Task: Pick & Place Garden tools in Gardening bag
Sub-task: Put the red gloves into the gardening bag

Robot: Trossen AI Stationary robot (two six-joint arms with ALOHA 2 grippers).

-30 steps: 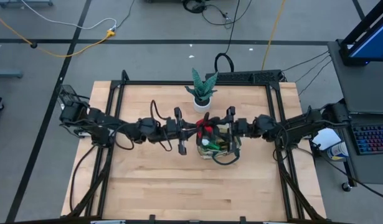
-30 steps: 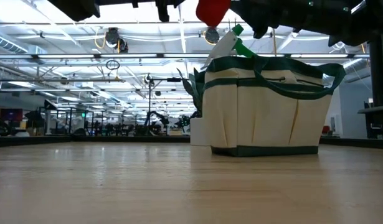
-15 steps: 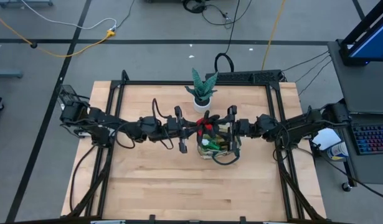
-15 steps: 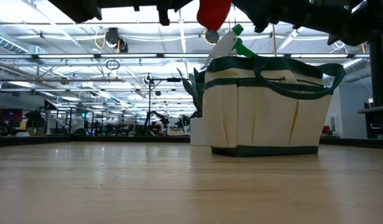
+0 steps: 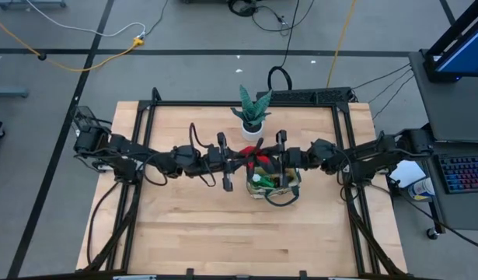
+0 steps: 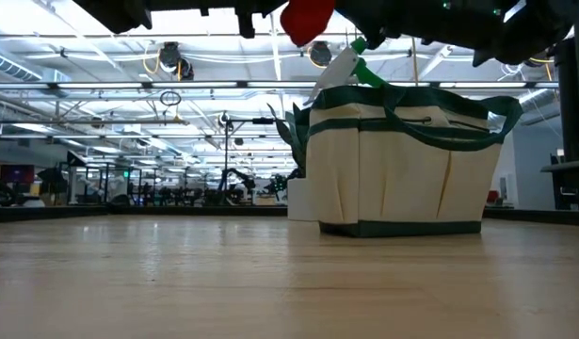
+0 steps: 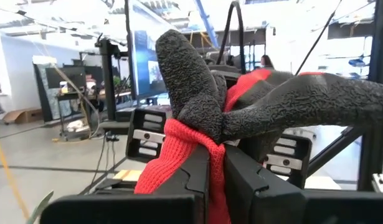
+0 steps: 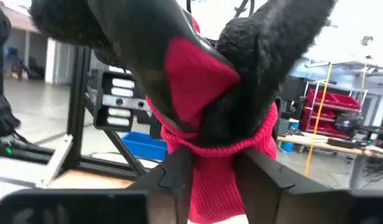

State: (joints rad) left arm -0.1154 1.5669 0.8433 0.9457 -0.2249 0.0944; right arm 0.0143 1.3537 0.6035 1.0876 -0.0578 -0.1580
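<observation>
You are holding the gloves [image 5: 255, 155] in mid-air with both arms, just above the bag [image 5: 274, 180] at its ten o'clock rim. The left gripper [image 7: 211, 180] is pinching the red cuff tight, and in its own wrist view the right gripper [image 8: 211, 171] is straddling that same red knit, its fingers [image 8: 179, 171] lying against it on both sides. The risk here is a tug-of-war: if both arms are pulling apart while both are gripping, the knit is stretching and may be snapping free of one side. If the left lets go early, the gloves may be dropping outside the rim, since they are hanging toward the bag's left edge rather than over its middle. The spray bottle [image 6: 344, 64] is already sticking up out of the bag and may be blocking a clean drop. The plant [image 5: 252, 110] is standing near the bag at eleven o'clock, within reach of a swinging elbow. The wooden table [image 5: 184, 233] is lying flat under a black frame; beyond it a large lit workshop with racks and cables is showing.
</observation>
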